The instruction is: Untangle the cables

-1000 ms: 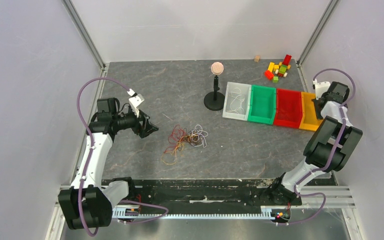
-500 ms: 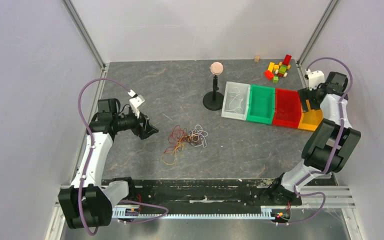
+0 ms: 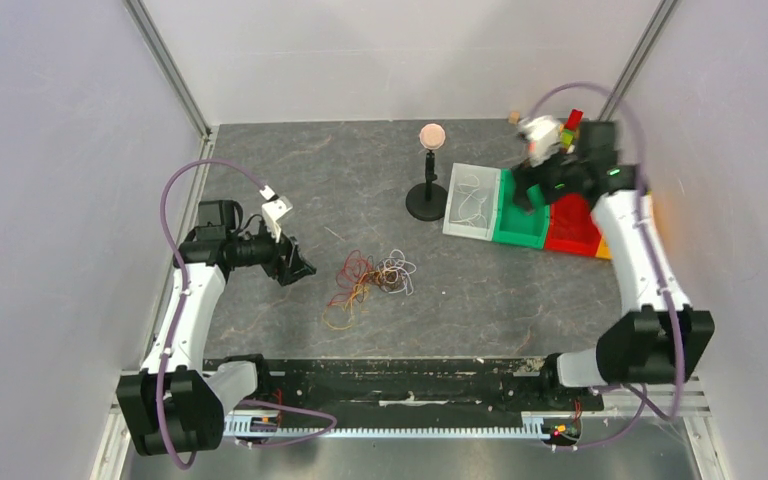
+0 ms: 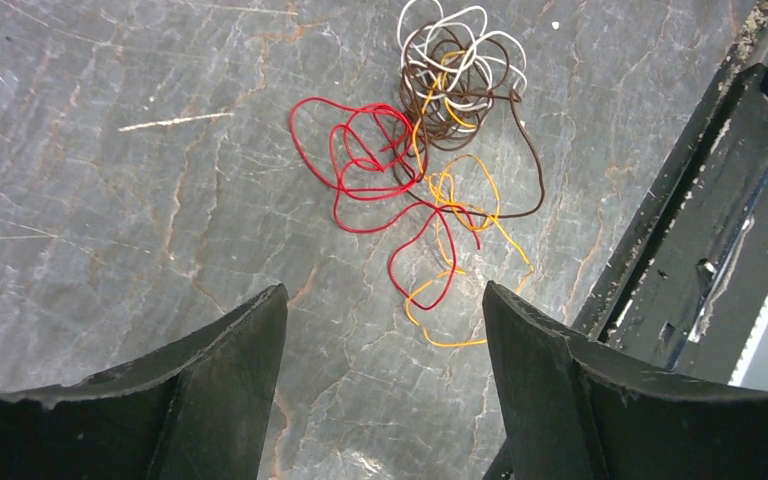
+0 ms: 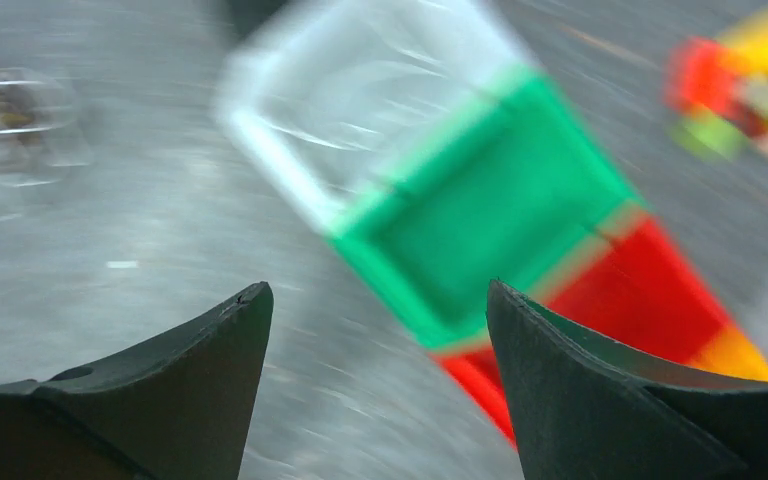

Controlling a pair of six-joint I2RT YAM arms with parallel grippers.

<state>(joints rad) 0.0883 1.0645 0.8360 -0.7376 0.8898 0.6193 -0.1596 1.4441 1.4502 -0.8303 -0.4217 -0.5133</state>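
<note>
The cables (image 3: 368, 278) lie as a loose tangle of red, orange, white and brown strands on the grey table, mid-left in the top view. From the left wrist, the cables (image 4: 430, 150) spread out ahead of my fingers, apart from them. My left gripper (image 3: 303, 267) is open, raised, just left of the tangle, with nothing between its fingers (image 4: 220, 390). My right gripper (image 3: 520, 195) is open and empty, raised over the green bin (image 3: 523, 210); its wrist view is motion-blurred, the green bin (image 5: 480, 215) ahead.
A row of bins stands at the back right: clear (image 3: 473, 200) with a white wire inside, green, red (image 3: 572, 225), orange. Small coloured blocks (image 3: 558, 135) lie behind them. A black stand with a pink ball (image 3: 431, 135) stands left of the bins. A black rail (image 4: 700, 240) borders the table's near edge.
My right arm has swung left from the orange bin to above the green bin, and its gripper has opened. The left arm and the cables have barely moved.
</note>
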